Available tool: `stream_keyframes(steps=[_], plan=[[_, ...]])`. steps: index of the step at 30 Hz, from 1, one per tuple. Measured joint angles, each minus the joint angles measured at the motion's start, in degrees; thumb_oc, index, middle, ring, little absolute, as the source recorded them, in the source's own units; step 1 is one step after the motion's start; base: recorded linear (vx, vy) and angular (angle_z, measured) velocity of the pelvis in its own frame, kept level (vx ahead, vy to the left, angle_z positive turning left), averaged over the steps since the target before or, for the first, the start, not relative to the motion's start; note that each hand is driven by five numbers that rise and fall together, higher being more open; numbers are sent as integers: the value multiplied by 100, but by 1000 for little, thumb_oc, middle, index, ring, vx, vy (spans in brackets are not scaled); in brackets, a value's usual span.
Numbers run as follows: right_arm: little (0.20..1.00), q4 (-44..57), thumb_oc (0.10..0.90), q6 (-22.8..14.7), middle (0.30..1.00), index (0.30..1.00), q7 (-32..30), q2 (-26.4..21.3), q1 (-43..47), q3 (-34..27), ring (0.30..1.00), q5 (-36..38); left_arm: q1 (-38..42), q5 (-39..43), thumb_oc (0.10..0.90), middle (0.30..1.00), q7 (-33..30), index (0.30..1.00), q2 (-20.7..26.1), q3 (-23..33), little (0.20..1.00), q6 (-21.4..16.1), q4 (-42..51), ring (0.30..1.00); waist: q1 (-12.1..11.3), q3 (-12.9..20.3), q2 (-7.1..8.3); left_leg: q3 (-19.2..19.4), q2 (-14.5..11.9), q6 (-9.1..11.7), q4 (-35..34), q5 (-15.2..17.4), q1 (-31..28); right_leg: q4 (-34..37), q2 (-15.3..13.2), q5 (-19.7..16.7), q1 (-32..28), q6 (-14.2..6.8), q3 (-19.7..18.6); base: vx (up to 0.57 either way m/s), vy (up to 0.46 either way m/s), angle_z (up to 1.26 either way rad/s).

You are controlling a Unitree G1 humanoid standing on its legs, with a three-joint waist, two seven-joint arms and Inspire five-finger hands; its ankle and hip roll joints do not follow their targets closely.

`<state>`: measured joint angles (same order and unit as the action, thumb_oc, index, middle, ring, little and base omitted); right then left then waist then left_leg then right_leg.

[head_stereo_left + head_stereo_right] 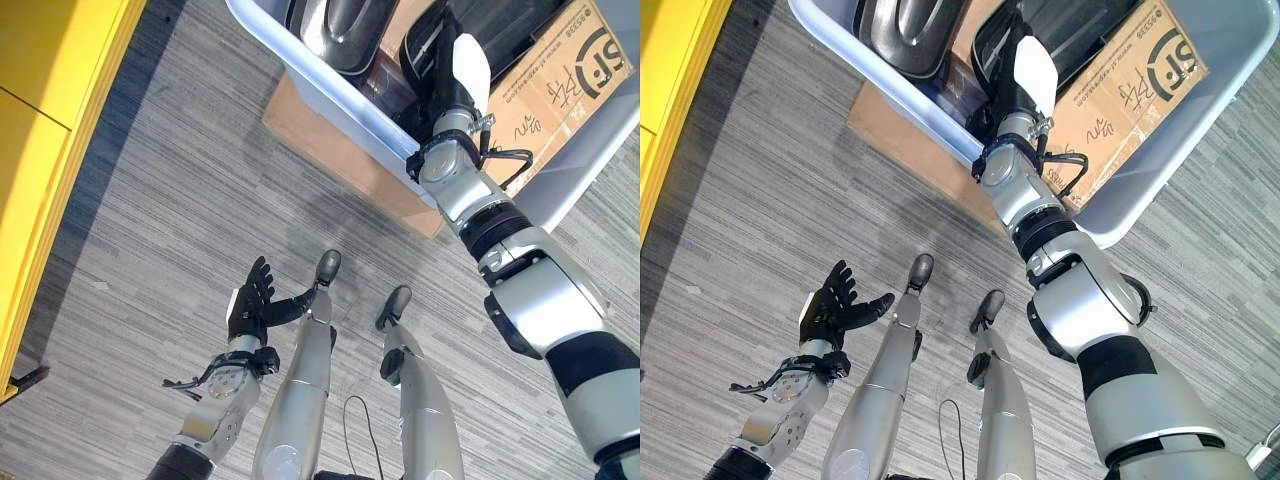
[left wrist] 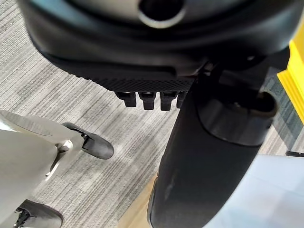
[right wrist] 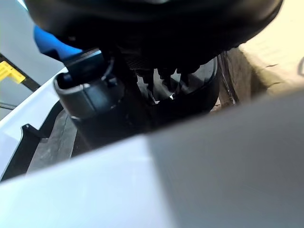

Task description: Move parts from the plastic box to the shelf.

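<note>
Two eyes on the scene first, and from the left one the plastic box (image 1: 330, 100) was a pale grey-blue tub sitting on the floor, its rim running diagonally across the upper frame. Inside it lay the parts: a dark glossy moulded part (image 1: 345, 30) with a silvery sheen and a flat cardboard carton (image 1: 560, 70) along the far side. The right hand (image 1: 440, 55) was reaching over the rim, down among the black pieces, white back-of-hand cover showing; whether its fingers were closed on anything, I could not tell. The left hand (image 1: 255, 300) hovered low over the floor, well apart from the box, fingers spread and relaxed, holding nothing. The floor (image 1: 180, 200) was grey striped carpet, a brown cardboard sheet (image 1: 330, 150) poked out under the box, and a yellow cabinet (image 1: 50, 120) stood along the left edge, cut off by the frame.

Over to the right eye: same layout, box (image 1: 920, 105) cropped at the top, right hand (image 1: 1010, 50) buried in it, left hand (image 1: 830, 305) open above the carpet.

Left wrist view: the hand's dark bulk (image 2: 156, 80) crowded the frame, straight fingertips (image 2: 147, 99) in a row, striped carpet beyond, a sliver of yellow at the edge.

Right wrist view: the box's pale wall (image 3: 142, 185) blocked the lower half; past it the hand (image 3: 142, 57) was a black mass against black parts, and its grasp was hard to make out.
</note>
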<state>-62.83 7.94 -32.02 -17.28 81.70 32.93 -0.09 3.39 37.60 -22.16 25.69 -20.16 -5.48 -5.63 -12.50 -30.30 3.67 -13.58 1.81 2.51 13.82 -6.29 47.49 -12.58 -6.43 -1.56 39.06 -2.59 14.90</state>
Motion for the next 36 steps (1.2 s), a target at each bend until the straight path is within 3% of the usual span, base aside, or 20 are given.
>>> stream_keyframes(steps=[5,6,7,8,9,10,14,24,32,36], plan=[[1000,55,900,18,1000,1000,-47,-84,74,-1,1000,-157,18,-8,900,1000,-7,1000,-7,-161,1000,-80,150,1000,5,15,-21,-80,46,53,-1,-46,144,-289,-64,142,255,18,37,50,-6,8],[931,29,851,18,931,931,-46,-84,113,-5,931,-156,17,-15,900,1000,-5,1000,-7,-194,1000,-90,183,1000,6,14,-23,-80,54,51,-6,-42,162,-377,-78,183,311,17,17,0,0,0],[835,-1,782,14,835,835,-48,-70,133,-4,835,-156,19,-15,900,1000,-4,1000,-8,-234,1000,-90,189,1000,2,14,-24,-69,65,68,6,-58,165,-445,-95,197,353,24,0,0,0,0],[643,-60,645,5,643,643,-55,-66,173,8,643,-157,17,-16,900,1000,-2,1000,-6,-279,1000,-94,193,1000,-3,17,-33,-59,75,67,23,-60,186,-532,-114,231,409,30,-15,0,0,0],[506,-141,547,-9,506,506,-171,-80,269,37,506,-174,24,-16,900,1000,-2,1000,3,-293,1000,-94,192,1000,7,20,-45,-58,85,62,114,-55,290,-693,-135,289,545,46,-28,0,0,0],[300,-162,400,-28,300,300,-252,-107,356,70,300,-202,27,-17,900,1000,-2,1000,2,-284,1000,-95,197,1000,15,21,-48,-67,97,63,161,-55,356,-779,-156,317,629,56,-28,-4,32,2],[300,-398,400,-43,300,300,-328,-377,657,279,300,-347,21,-17,900,1000,-8,1000,7,-308,1000,-95,268,1000,-39,48,-114,-78,147,66,263,-62,592,-941,-214,351,905,24,-48,-3,42,3],[300,-479,400,-47,300,300,-374,-446,653,289,300,-428,48,-18,900,1000,-4,1000,13,-315,1000,-109,342,1000,-46,53,-127,60,156,81,318,-87,544,-1056,-224,325,912,50,-197,-17,0,-2],[300,-767,400,75,300,300,222,-446,94,283,300,-357,91,-19,900,1000,32,1000,33,-323,1000,-103,337,1000,-154,54,-176,46,103,95,199,-41,-390,-824,-166,336,-79,30,-164,-67,-35,0],[300,-775,400,200,300,300,417,-507,-2,227,300,-189,239,-18,900,1000,100,1000,49,-237,1000,-78,271,1000,-175,76,-272,-56,78,84,107,-70,-671,-510,-98,198,-499,41,-33,-37,-48,5]])
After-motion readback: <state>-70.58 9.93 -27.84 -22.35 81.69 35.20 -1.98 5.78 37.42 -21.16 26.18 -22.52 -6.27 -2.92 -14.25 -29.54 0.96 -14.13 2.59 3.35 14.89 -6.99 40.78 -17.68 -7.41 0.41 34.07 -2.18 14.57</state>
